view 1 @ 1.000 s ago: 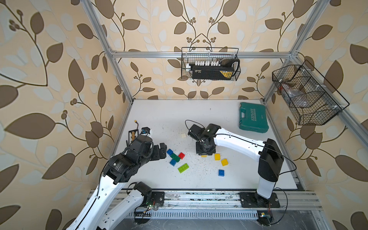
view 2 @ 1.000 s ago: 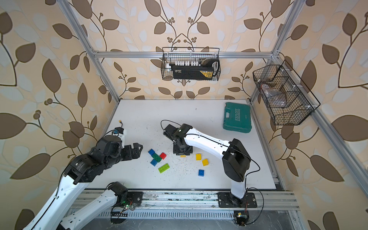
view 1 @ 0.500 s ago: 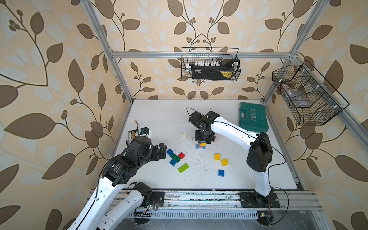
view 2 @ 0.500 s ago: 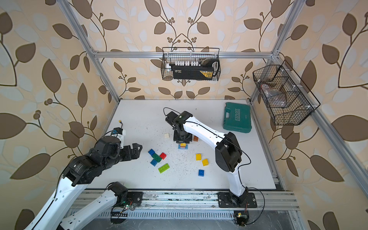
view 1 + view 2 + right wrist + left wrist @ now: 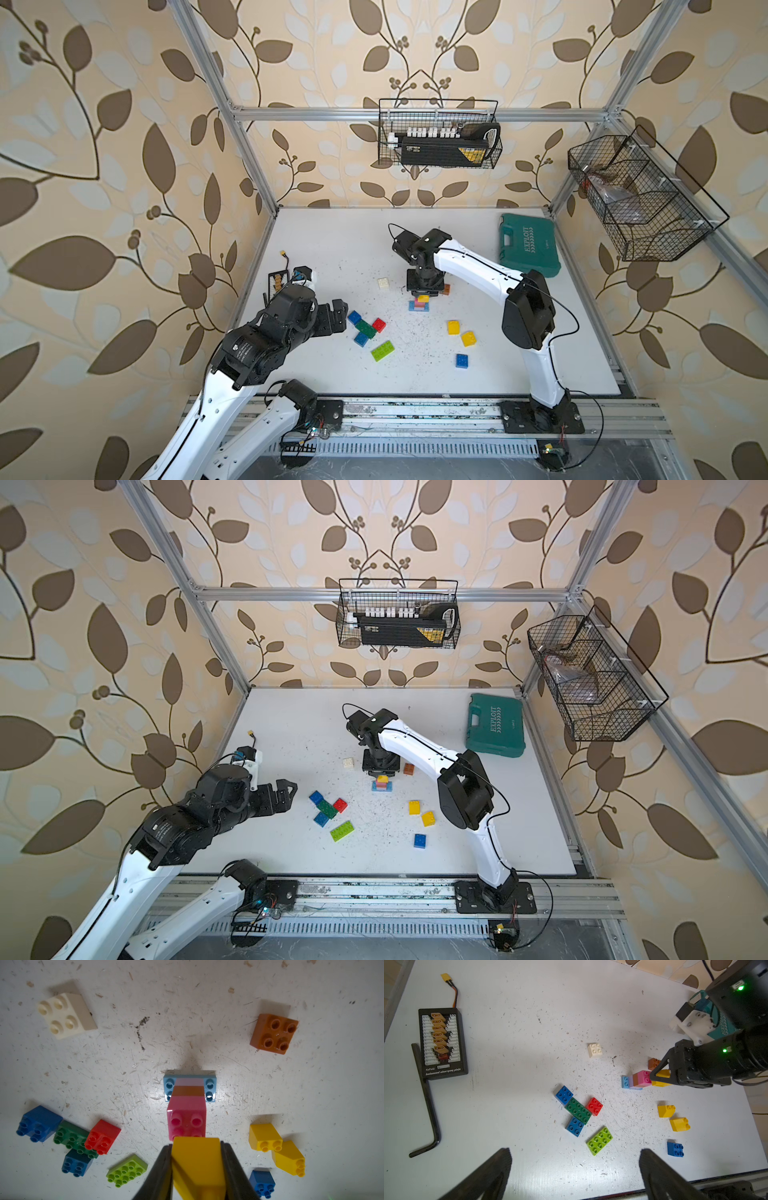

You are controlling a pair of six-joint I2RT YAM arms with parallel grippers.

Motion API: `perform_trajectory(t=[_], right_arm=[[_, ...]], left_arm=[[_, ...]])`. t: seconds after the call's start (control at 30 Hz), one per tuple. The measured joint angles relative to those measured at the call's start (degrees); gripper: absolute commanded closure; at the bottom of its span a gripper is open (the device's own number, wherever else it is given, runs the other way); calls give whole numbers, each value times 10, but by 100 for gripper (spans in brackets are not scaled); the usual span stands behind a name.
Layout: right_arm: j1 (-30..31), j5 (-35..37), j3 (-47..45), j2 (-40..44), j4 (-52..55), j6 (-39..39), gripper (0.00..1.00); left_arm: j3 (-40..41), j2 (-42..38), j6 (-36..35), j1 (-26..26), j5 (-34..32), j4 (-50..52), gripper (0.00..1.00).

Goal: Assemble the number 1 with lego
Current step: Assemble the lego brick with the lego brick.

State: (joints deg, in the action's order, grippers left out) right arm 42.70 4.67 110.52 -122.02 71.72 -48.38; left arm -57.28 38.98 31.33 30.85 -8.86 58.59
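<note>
right gripper clamping yellow brick, seen in wrist view

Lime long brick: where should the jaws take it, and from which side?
Probably from above, closing across the two long side walls of the lime long brick, mid-length. It lies flat, studs up, touching no other brick, and that span is its narrow one.

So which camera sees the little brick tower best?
The right wrist view: the tower fills its middle, every layer clear. The left wrist view shows it smaller; in both top views it is tiny.
</note>
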Motion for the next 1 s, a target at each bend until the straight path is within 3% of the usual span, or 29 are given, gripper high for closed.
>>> perform_trajectory(t=[1.0], right_arm=[[-18,-6,0,-17,-25,0,86]], left_arm=[[2,0,-1,0,5,0,1]])
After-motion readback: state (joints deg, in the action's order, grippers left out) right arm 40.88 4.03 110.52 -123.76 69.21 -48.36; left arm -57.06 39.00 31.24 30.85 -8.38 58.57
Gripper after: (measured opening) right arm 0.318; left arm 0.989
